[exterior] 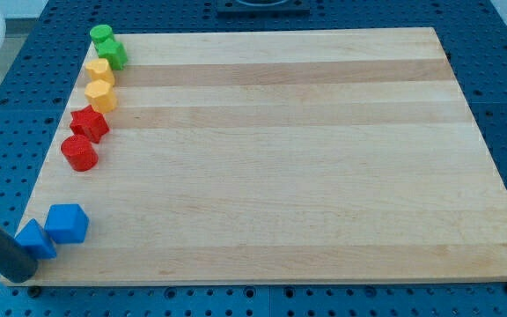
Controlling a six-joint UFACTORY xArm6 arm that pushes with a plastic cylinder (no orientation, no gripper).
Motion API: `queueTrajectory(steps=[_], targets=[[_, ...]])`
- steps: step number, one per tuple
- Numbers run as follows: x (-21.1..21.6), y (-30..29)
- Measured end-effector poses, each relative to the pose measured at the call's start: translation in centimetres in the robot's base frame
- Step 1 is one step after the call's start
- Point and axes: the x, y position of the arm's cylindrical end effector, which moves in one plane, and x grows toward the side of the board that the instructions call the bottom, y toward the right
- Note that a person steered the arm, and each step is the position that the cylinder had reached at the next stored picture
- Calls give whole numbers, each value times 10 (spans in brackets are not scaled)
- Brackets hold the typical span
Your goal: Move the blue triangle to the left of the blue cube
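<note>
The blue triangle (33, 239) lies at the board's bottom left corner, right at the left edge. The blue cube (68, 223) sits just to its right and slightly higher, touching or nearly touching it. My rod comes in from the view's left edge and its tip (25, 276) rests at the board's bottom left corner, just below and left of the blue triangle.
Along the board's left edge stand a red cylinder (79, 152), a red star (89, 124), two yellow blocks (100, 94) (99, 71), and two green blocks (112, 53) (101, 34). The wooden board (280, 158) lies on a blue perforated table.
</note>
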Motion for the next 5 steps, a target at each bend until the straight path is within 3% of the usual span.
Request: queueTrajectory(steps=[2,5], targets=[[-7,0],[-54,0]])
